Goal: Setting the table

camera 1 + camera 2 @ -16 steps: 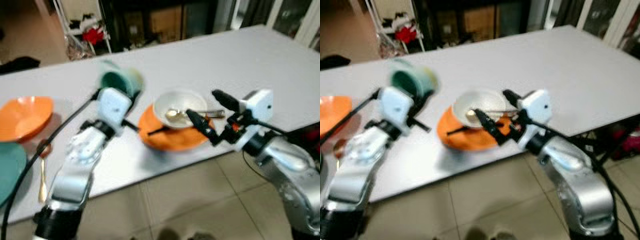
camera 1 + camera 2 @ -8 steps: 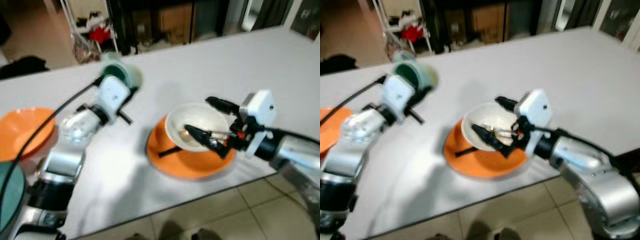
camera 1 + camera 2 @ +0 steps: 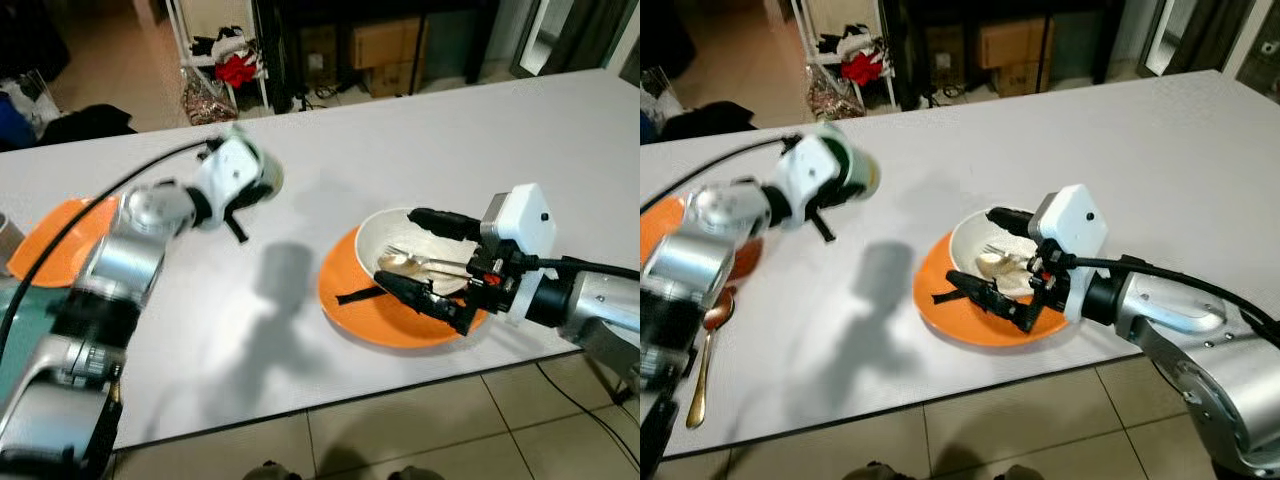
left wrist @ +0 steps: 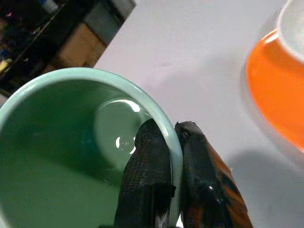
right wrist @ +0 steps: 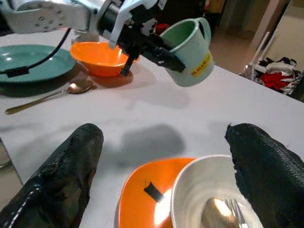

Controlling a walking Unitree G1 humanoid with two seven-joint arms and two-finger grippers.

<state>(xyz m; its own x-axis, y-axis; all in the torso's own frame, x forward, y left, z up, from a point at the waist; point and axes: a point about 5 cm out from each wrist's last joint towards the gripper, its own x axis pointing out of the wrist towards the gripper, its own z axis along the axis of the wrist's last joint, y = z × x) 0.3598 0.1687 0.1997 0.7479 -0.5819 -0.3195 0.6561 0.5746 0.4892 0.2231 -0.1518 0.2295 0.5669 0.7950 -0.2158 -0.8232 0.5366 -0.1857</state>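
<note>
Left gripper [image 4: 171,137] pinches the rim of the mint-green mug [image 5: 190,45], one finger inside, one outside, mug held tilted in the air above the white table [image 3: 560,130]. Right gripper [image 5: 161,156] has fingers spread wide either side of the white bowl [image 3: 405,240], not touching it; bowl holds a spoon [image 3: 395,262] and fork [image 3: 425,262] and sits on the orange plate [image 3: 350,310]. Risks: rim-only pinch could let the mug slip or swing; closing on the bowl could tip it or shove the plate toward the near table edge.
</note>
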